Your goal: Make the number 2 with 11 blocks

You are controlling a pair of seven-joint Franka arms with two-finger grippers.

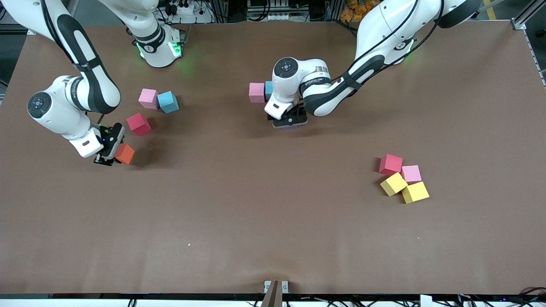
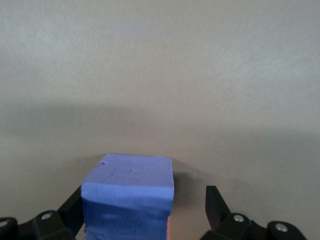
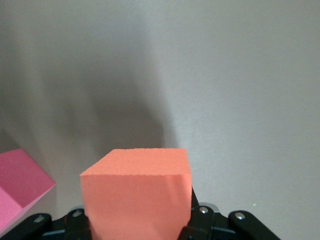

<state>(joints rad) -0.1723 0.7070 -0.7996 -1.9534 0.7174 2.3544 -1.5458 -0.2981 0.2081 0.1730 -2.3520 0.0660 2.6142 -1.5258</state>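
Nearest the front camera, toward the left arm's end of the table [image 1: 273, 221], lie two yellow blocks [image 1: 404, 188] touching a pink block [image 1: 411, 173] and a red block [image 1: 390, 164]. Farther from the camera than these, the right gripper [image 1: 111, 150] holds an orange block [image 1: 125, 154] clamped between its fingers, beside another red block [image 1: 138, 124]. Farther again than the yellow blocks, the left gripper [image 1: 290, 120] stands spread wide around a purple block [image 2: 129, 196], one finger [image 2: 216, 205] clear of it. Just past it sits a pink-and-blue pair [image 1: 260, 92]; another pair [image 1: 158, 100] lies farther than the red block by the right gripper.
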